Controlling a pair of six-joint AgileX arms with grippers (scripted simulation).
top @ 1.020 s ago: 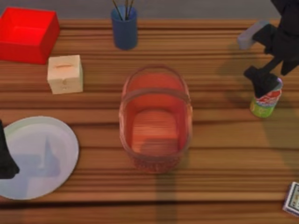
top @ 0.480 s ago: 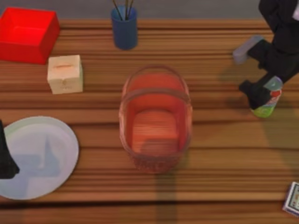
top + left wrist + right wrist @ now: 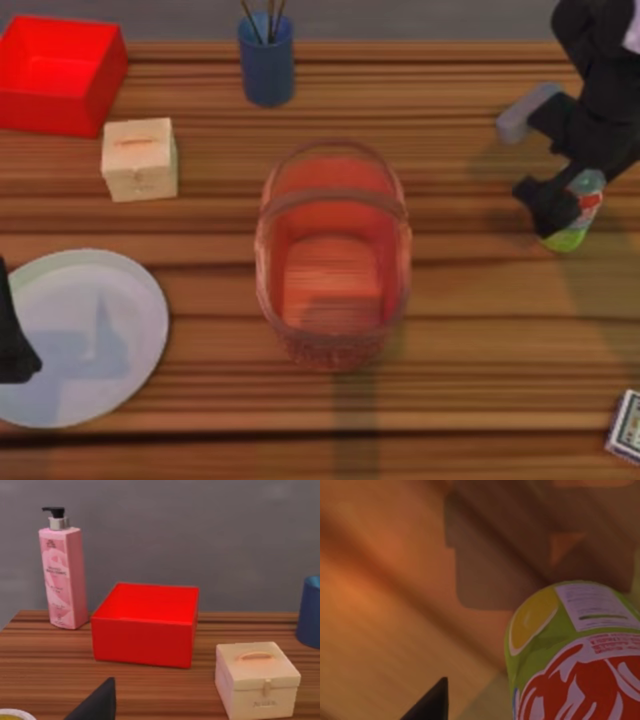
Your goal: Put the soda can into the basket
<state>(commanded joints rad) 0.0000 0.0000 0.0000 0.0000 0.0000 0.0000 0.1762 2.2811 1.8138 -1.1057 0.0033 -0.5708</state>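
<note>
The soda can [image 3: 578,215], red and white above and lime green below, stands near the table's right edge; in the right wrist view the soda can [image 3: 570,655] fills the near side. My right gripper [image 3: 565,205] is down around it and open, one dark fingertip [image 3: 432,702] standing apart from the can's wall and the other finger hidden. The salmon-pink woven basket [image 3: 262,240] with its arched handle sits at the table's middle, well left of the can. My left gripper [image 3: 12,350] is parked at the left edge over a plate.
A pale plate [image 3: 80,335] lies front left. A red box [image 3: 60,70], a cream box [image 3: 140,158] and a blue pencil cup [image 3: 266,65] stand at the back left. A pink pump bottle [image 3: 62,575] stands beside the red box. A small carton [image 3: 628,425] sits front right.
My right gripper has come lower and slightly left around the soda can, which now shows its silver top. The left arm and the basket have not moved.
</note>
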